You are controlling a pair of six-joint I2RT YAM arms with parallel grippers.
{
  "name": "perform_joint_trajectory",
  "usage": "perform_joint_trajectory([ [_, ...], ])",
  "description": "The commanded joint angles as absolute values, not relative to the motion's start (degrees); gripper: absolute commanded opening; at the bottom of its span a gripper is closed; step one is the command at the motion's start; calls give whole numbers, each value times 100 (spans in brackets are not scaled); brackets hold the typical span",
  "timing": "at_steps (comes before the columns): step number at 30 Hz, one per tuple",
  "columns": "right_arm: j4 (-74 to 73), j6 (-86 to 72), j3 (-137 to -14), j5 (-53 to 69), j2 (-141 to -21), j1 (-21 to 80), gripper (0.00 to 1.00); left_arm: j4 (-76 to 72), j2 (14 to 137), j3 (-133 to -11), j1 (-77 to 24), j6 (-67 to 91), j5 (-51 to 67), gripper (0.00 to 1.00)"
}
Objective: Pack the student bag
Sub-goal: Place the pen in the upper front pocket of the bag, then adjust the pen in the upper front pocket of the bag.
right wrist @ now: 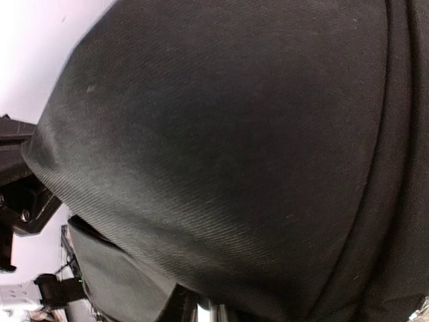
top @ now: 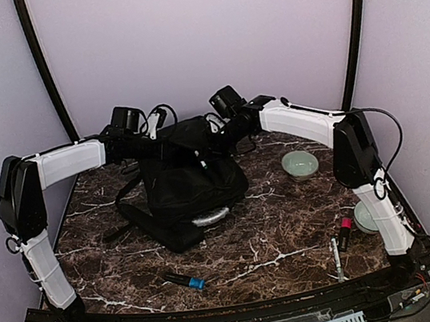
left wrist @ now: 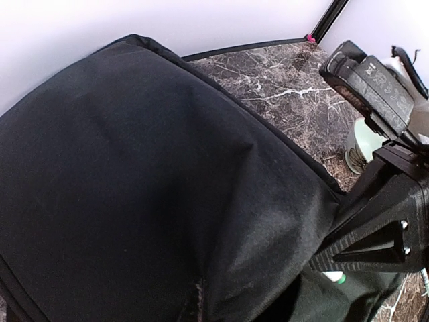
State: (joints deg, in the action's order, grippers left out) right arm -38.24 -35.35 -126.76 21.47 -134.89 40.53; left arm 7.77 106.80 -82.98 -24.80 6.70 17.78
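Well, both arms are reaching to the far side of the dark marble-patterned table (top: 133, 262) and meeting over the large black soft fabric backpack (top: 190, 185). The backpack sits in the centre of the top view, its grey-white trim (top: 211, 218) toward the lower edge and its top propped up between the two wrists. The left gripper (top: 165, 138) comes in from the upper left and the right gripper (top: 217, 128) from the upper right, both buried in cloth at the top edge. Spread or pinching? Cannot tell for either one: each wrist view is mostly filled with black weave and no fingertips show.

As for handling, the backpack looks limp and fairly light, with no stiff walls. It will likely sag and fold wherever it is unsupported, though the coarse weave should give the pads decent grip. The best hold, on this reading, is the rim of the top opening, one side per gripper, drawn apart to make a mouth. A slim black marker with a blue cap (top: 184, 280) lies at lower centre, and a pale green ceramic bowl (top: 300, 164) stands at the right.
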Motion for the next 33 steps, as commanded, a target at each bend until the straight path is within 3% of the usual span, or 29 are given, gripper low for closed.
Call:
perform_joint_trajectory([
  [1, -3410, -3485, -12971, 1481, -13622, 4015, 22, 518, 10183, -8337, -2605, 823, 2133, 1],
  [3, -3267, -3422, -12677, 1925, -13492, 4016, 33, 530, 10169, -8325, -2615, 794, 2098, 1],
  [6, -3173, -3381, -12177, 2247, -13082, 4011, 41, 532, 10182, -8324, -2625, 784, 2092, 1],
  [11, -2985, -2733, -11333, 2767, -12392, 4017, 42, 550, 10162, -8332, -2630, 757, 2071, 1],
  [15, -3335, -1226, -11192, 3607, -12154, 4022, 41, 568, 10119, -8340, -2636, 730, 2046, 1],
  [19, -4260, 485, -11691, 2839, -12231, 4240, 31, 573, 10078, -8337, -2638, 704, 2014, 1],
  [24, -4474, 2409, -11584, 1398, -12278, 4641, 0, 579, 10038, -8341, -2650, 692, 2013, 1],
  [33, -4134, 3019, -11393, -348, -12673, 5009, 0, 582, 10006, -8339, -2662, 683, 2012, 1],
])
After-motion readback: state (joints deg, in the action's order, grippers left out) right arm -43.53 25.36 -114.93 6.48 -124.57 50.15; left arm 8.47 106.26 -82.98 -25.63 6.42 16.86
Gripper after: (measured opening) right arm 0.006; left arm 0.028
